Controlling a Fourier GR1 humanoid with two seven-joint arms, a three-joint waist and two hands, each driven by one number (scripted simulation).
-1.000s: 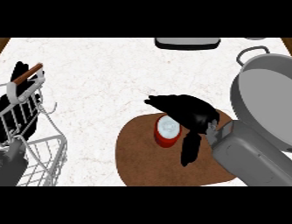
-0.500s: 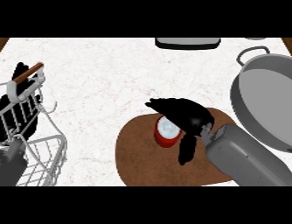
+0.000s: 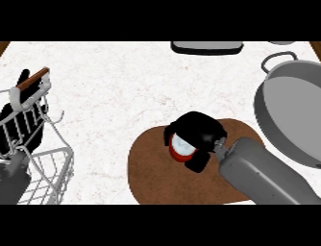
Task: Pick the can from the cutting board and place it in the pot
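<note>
While the red-and-white can (image 3: 182, 148) stood on the brown cutting board (image 3: 156, 175), just left of the grey pot (image 3: 302, 113), the right hand (image 3: 199, 127) was curled over its top, fingers wrapping its far side, seemingly so it could be lifted clear. The left hand (image 3: 7, 120) rested open, fingers up, behind the wire basket (image 3: 46, 158) at the left.

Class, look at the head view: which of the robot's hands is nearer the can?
Right. The right hand is curled round the can on the cutting board. The left hand rests far off at the view's left, behind the wire basket.
</note>
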